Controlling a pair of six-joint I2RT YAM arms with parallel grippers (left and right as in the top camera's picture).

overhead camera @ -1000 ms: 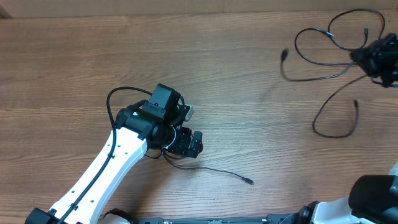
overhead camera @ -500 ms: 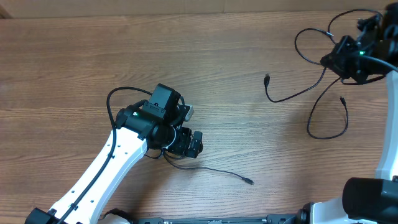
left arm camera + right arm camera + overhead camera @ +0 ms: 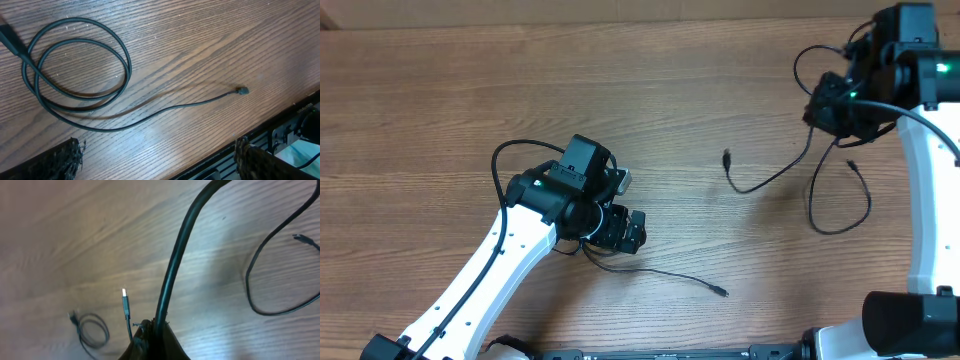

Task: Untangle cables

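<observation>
Robotics lab bench, by the look of it: a wood-grain table point(image 3: 440, 90), white left arm point(image 3: 480, 270) and right arm point(image 3: 925, 180) rising from its near edge, black rail point(image 3: 670, 353) along that edge.

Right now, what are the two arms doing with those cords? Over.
Left gripper open above one coiled cable. Right gripper shut on the other cables, ends trailing. Nothing in the way.

Right hand point(image 3: 832, 108), cables point(image 3: 752, 191) farther left.

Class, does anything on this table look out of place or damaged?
Nothing damaged or spilled. One cable lies coiled under the open left gripper, apart from the cables held by the shut right gripper.
</observation>
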